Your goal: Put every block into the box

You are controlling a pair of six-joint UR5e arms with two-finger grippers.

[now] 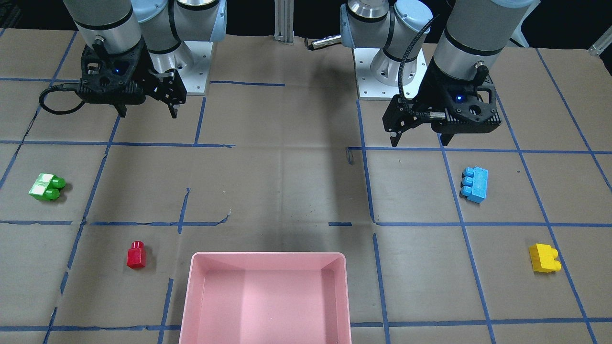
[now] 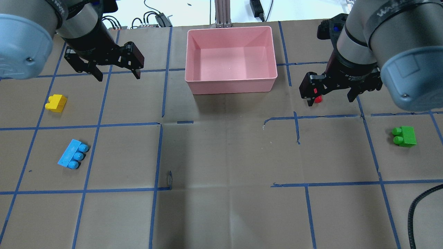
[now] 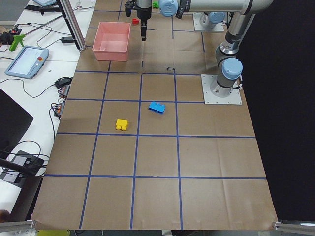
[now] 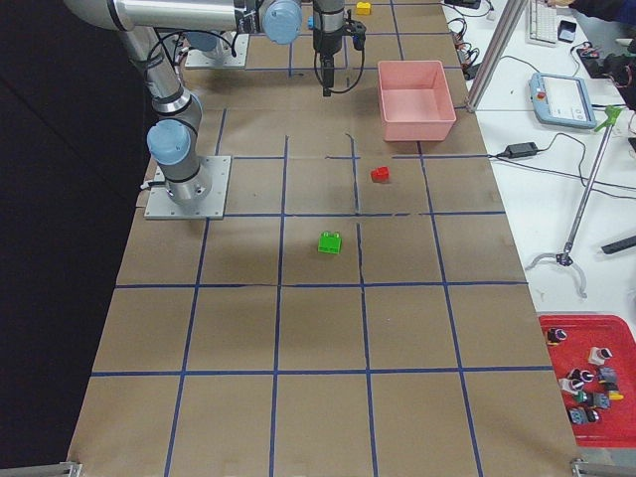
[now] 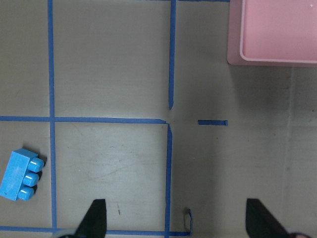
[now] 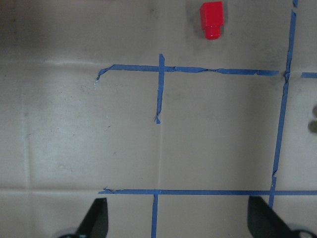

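Both arms share one build. Left arm [image 1: 471, 33] and right arm [image 1: 103, 19]: silver-grey tubes, pale-blue joint caps [image 2: 20, 41] each with a small screw, black rings at the joints. Pale mounting plates [image 1: 366, 88] with screws under the bases. Left gripper [image 1: 419, 141] and right gripper [image 1: 148, 113]: black, slim pointed fingers, latticed black camera mounts with a lit blue LED. Black braided cable [image 1: 406, 55] on the left wrist, smooth black cable [image 1: 62, 86] at the right wrist. White lettering [image 2: 349, 76] on the right wrist band.

Brown table covering [image 2: 221, 155] with blue tape grid [image 1: 526, 224], teach pendant [image 3: 27, 62], red tray [image 4: 596, 328] of small parts
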